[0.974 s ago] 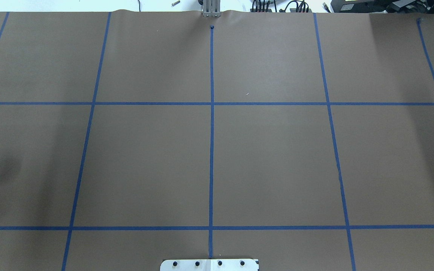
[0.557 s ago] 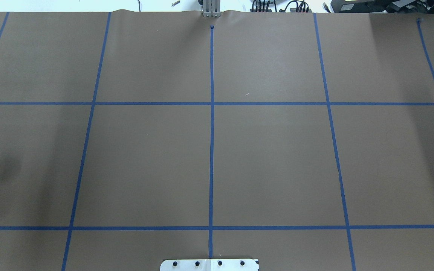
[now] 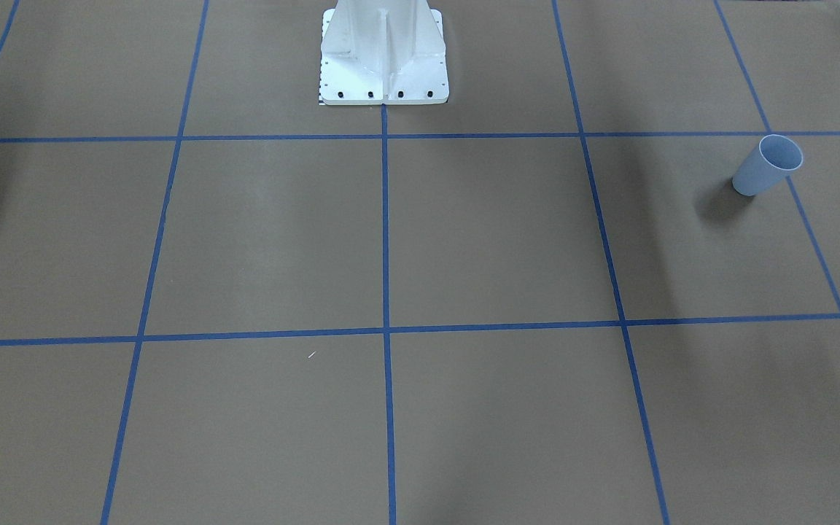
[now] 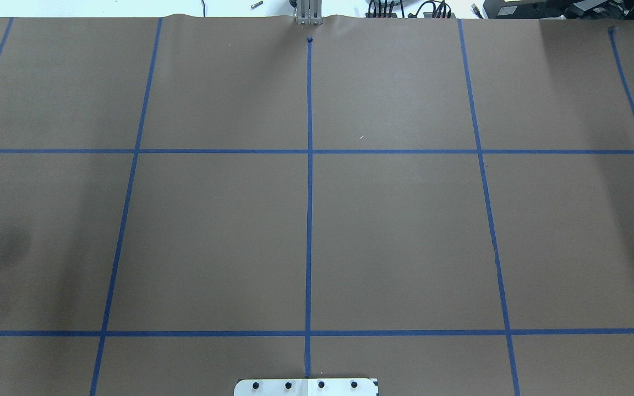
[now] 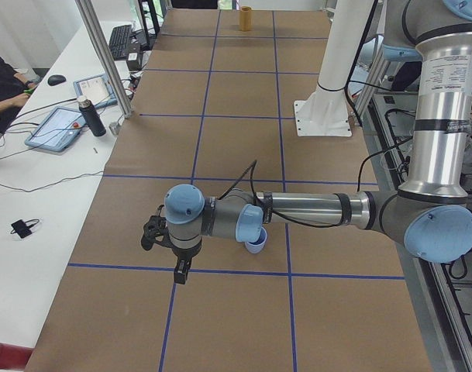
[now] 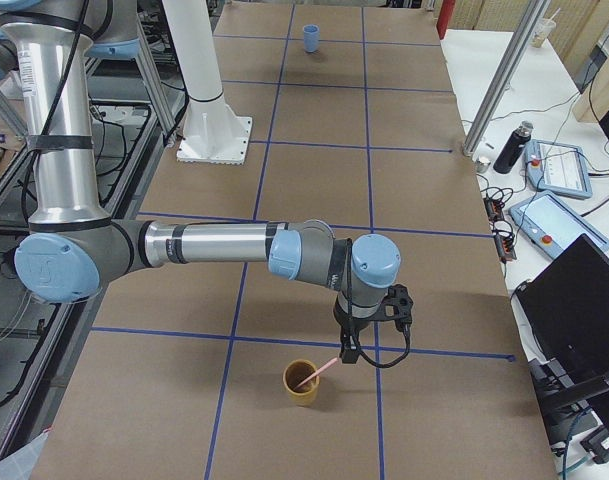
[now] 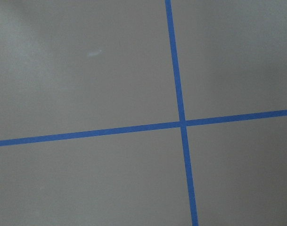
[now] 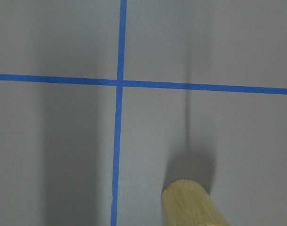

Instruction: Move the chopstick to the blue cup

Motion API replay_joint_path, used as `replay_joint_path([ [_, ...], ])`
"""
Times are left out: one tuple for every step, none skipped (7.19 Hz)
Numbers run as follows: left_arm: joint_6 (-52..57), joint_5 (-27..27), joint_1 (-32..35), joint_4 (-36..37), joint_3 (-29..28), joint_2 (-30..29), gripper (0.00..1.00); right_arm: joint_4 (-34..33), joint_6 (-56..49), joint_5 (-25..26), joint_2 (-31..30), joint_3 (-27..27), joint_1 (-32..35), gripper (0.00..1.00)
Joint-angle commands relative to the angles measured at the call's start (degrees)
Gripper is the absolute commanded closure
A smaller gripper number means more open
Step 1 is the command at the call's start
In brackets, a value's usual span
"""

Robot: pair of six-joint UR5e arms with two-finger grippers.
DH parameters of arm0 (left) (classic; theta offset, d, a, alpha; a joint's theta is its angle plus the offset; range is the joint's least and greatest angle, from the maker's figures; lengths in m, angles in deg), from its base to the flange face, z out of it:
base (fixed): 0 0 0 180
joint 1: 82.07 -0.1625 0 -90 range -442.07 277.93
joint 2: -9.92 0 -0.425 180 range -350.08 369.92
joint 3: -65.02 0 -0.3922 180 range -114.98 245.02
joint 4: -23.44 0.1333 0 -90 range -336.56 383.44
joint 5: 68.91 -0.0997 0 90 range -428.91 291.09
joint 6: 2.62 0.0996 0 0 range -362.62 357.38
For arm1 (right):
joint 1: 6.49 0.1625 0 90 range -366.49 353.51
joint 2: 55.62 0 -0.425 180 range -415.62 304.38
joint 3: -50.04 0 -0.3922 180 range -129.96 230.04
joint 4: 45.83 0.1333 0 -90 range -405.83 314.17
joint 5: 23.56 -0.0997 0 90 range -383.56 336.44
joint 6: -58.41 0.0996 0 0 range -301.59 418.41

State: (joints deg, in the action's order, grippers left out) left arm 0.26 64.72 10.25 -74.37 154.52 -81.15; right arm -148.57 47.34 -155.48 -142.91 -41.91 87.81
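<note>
The chopstick [image 6: 322, 370] leaned in the tan cup [image 6: 302, 394] beside your right gripper [image 6: 350, 354]; spread or pinching, I couldn't tell. You needed a high pinch and straight lift toward the blue cup [image 3: 766, 166].

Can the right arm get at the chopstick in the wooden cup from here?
Probably yes: the chopstick leans out of the wooden cup toward the right gripper, which hangs by its upper end, nothing between them. Whether the jaws are open I cannot tell.

Brown table [image 3: 464, 240], blue cup [image 3: 765, 169], wooden cup [image 6: 302, 392]
</note>
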Motion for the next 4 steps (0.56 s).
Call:
replay_joint_path([
  [-0.51, 0.14, -0.38, 0.16, 0.41, -0.42, 0.02, 0.00, 0.08, -0.10, 0.02, -0.51, 0.00, 0.00],
  [-0.42, 0.22, -0.47, -0.10, 0.41, -0.34, 0.02, 0.00, 0.17, -0.27, 0.28, -0.60, 0.00, 0.00],
  [-0.25, 0.31, -0.47, -0.10, 0.41, -0.16, 0.02, 0.00, 0.00, 0.07, 0.80, -0.60, 0.00, 0.00],
  [-0.34, 0.40, -0.47, -0.19, 0.50, -0.16, 0.02, 0.09, 0.08, 0.08, 1.77, -1.12, 0.00, 0.00],
])
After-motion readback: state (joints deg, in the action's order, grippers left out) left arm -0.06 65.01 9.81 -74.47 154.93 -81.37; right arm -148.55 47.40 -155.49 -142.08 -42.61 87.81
